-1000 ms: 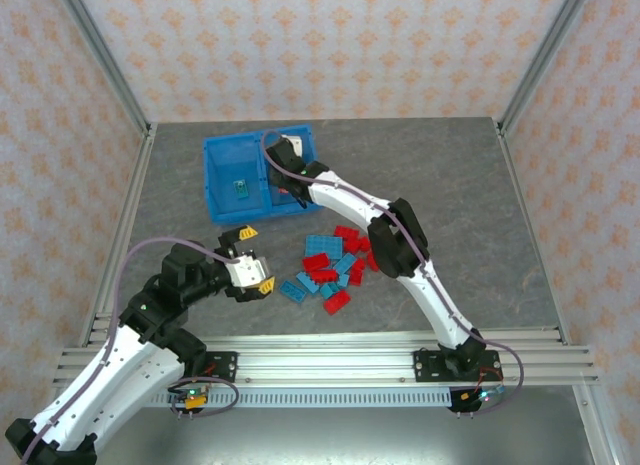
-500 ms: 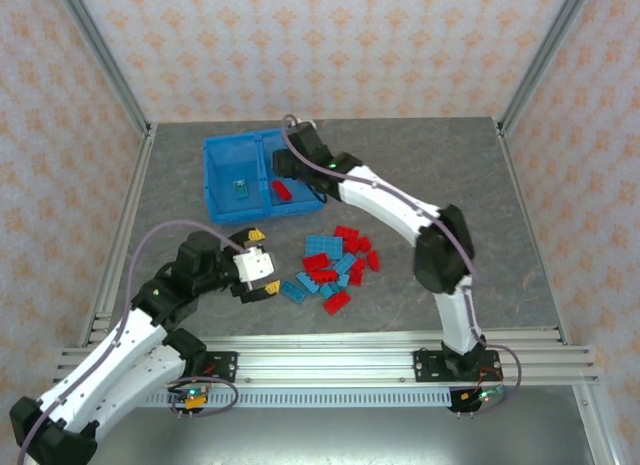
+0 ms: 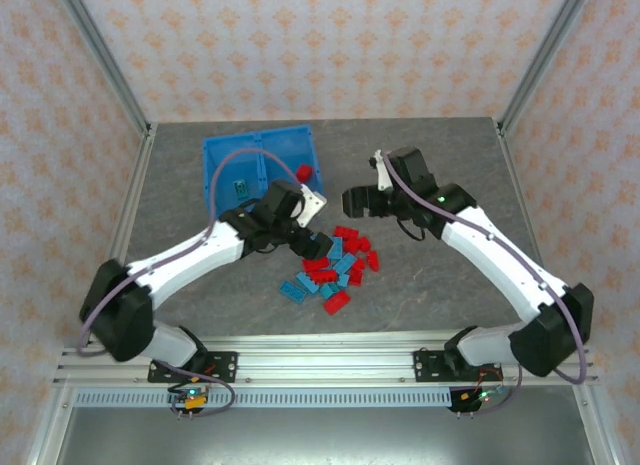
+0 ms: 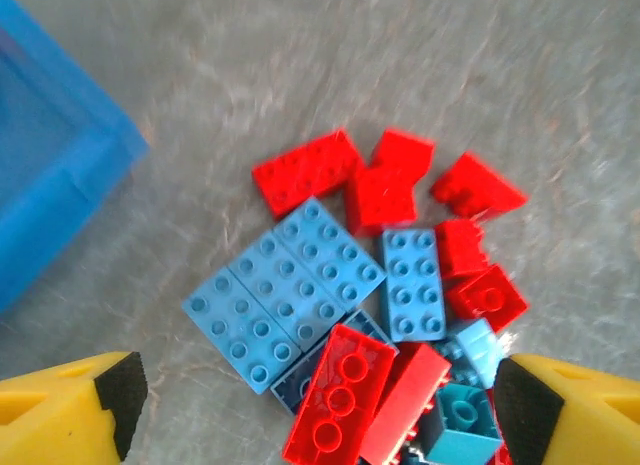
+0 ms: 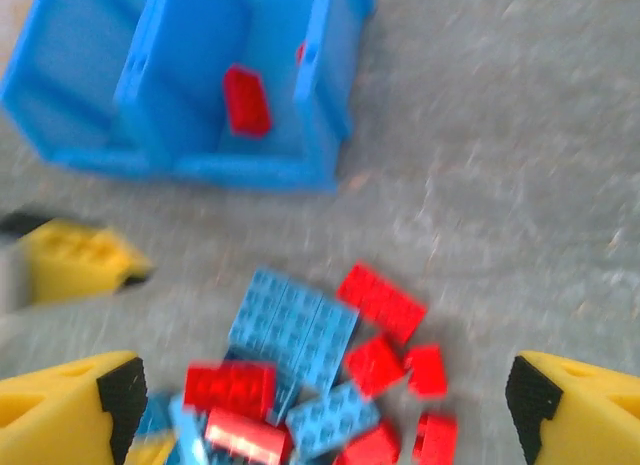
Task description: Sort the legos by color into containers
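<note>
The legos (image 3: pixel 335 263) lie in a loose red and light-blue pile on the grey table. My left gripper (image 3: pixel 312 247) hangs open over the pile's left part; in the left wrist view its yellow fingertips (image 4: pixel 70 410) flank the bricks (image 4: pixel 340 285), holding nothing. To the upper right of the pile, my right gripper (image 3: pixel 352 201) is open and empty, and its blurred wrist view looks down on the pile (image 5: pixel 320 375). The blue bin (image 3: pixel 260 133) stands at the back left. One teal brick (image 3: pixel 240 188) lies in its left compartment and two red bricks (image 5: pixel 245 100) in its right.
Metal frame posts and patterned walls enclose the table. My left arm (image 3: pixel 200 255) stretches across the space in front of the bin. Bare grey table (image 3: pixel 450 155) lies to the right and behind the pile. The left gripper's yellow finger (image 5: pixel 75 255) appears in the right wrist view.
My right gripper has pulled out of the bin's right compartment and moved right, leaving a red brick there. My left arm has swung from the near left to over the pile.
</note>
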